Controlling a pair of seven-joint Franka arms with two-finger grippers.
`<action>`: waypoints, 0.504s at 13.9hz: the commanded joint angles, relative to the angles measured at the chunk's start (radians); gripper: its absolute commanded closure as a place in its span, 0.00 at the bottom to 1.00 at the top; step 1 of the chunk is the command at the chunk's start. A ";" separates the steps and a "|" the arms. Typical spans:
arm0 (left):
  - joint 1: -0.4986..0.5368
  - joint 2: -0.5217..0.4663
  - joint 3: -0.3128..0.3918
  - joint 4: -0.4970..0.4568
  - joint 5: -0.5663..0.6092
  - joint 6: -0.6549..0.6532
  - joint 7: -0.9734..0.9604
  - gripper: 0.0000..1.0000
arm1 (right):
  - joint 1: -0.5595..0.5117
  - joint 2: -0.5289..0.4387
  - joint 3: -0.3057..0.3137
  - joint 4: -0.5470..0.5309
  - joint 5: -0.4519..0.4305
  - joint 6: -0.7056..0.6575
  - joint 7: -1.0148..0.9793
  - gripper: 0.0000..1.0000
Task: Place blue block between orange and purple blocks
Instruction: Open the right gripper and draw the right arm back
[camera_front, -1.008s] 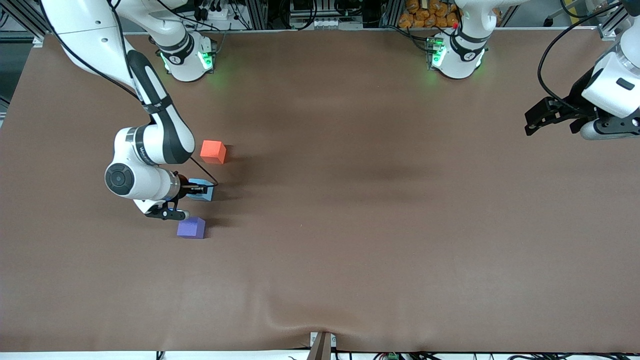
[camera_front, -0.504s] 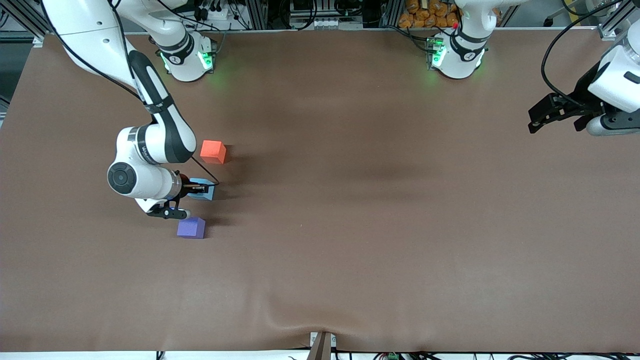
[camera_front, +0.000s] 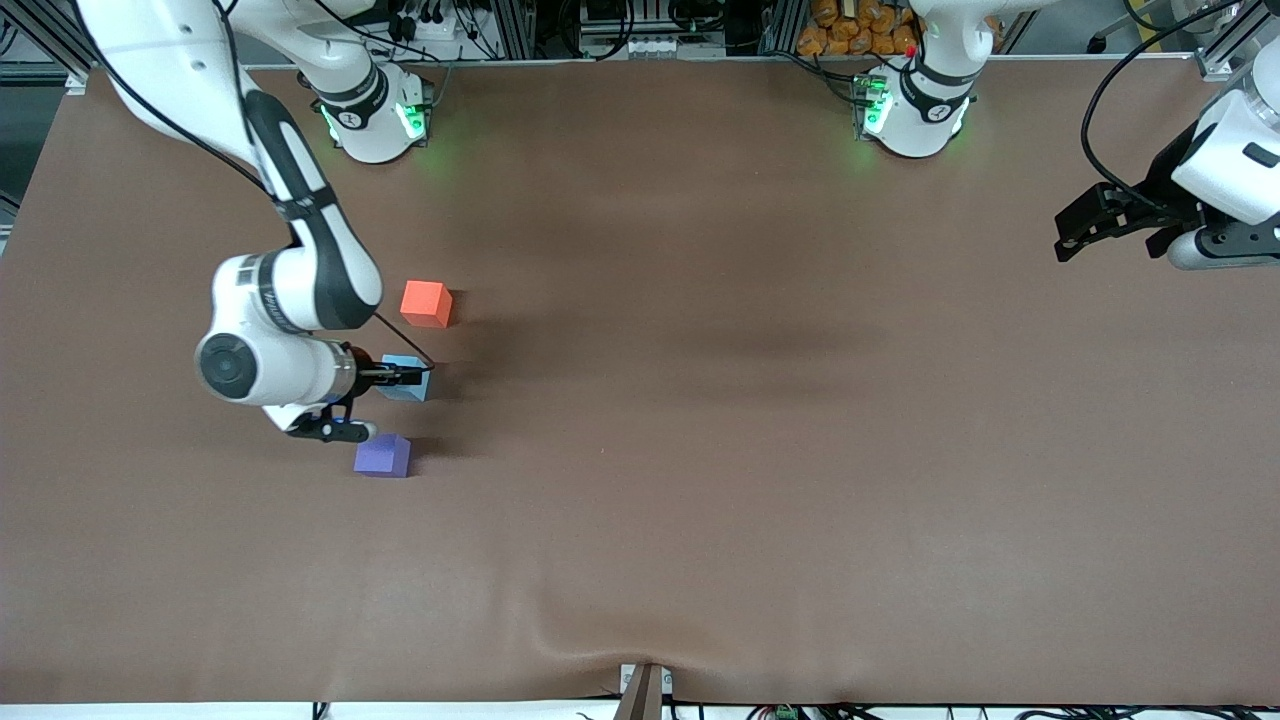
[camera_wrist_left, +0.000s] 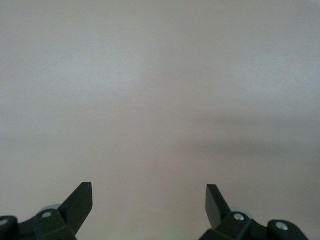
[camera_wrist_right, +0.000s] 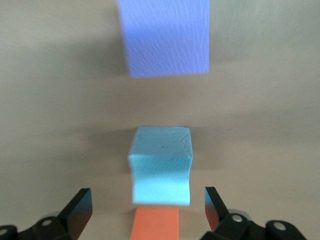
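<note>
A brown mat (camera_front: 700, 450) covers the whole table and wrinkles into a low ridge at the middle of the edge nearest the front camera. A small metal bracket (camera_front: 645, 688) sits at that edge. Above the edge by the bases, a pile of orange objects (camera_front: 850, 28) and black cables (camera_front: 440, 25) lie among aluminium frame bars.

The blue block (camera_front: 407, 380), a small sky-blue cube, sat flat on the brown table (camera_front: 760, 420) between the orange block (camera_front: 426, 303), farther from the front camera, and the purple block (camera_front: 382, 456), nearer to it. All three cubes stood apart in a rough line.
</note>
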 joint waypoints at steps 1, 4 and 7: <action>0.009 -0.018 -0.004 0.004 -0.023 -0.021 0.016 0.00 | -0.101 -0.017 0.012 0.249 0.009 -0.216 -0.012 0.00; 0.006 -0.029 -0.025 0.011 -0.044 -0.047 0.005 0.00 | -0.152 -0.015 0.009 0.491 0.000 -0.396 -0.023 0.00; 0.011 -0.026 -0.016 0.014 -0.043 -0.047 0.017 0.00 | -0.206 -0.021 0.006 0.636 -0.009 -0.507 -0.026 0.00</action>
